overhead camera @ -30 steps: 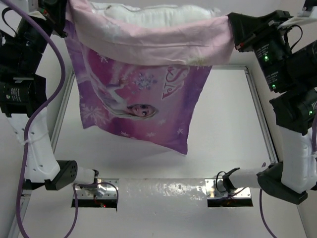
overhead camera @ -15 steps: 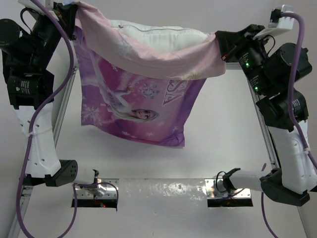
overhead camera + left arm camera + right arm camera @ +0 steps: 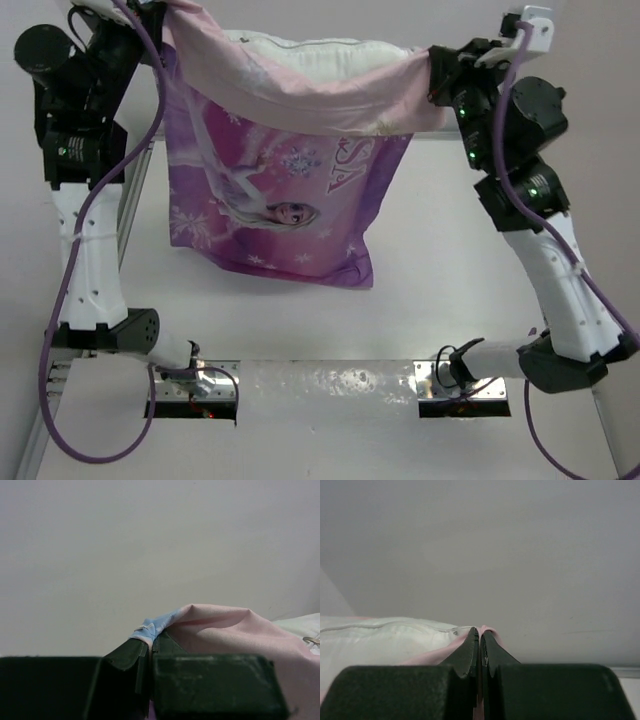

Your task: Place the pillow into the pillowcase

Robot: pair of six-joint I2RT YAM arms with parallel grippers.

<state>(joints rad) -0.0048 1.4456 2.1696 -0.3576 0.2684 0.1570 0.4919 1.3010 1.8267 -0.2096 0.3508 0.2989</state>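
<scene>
Pillowcase (image 3: 270,200) with pillow (image 3: 330,55) partly inside: being lowered toward the counter (image 3: 450,300), both jaws being kept clamped on its mouth corners.

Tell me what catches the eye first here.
The pillowcase, pink and purple with a cartoon princess, hangs in mid-air across the top of the overhead view, stretched between the left tool and the right tool, each shut on a top corner. The white pillow shows along its top edge.

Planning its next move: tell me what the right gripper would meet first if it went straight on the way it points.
Only the pillowcase edge pinched in its tips. Beyond that the right gripper looks to have a free way, with just a pale surface ahead at unclear depth.
</scene>
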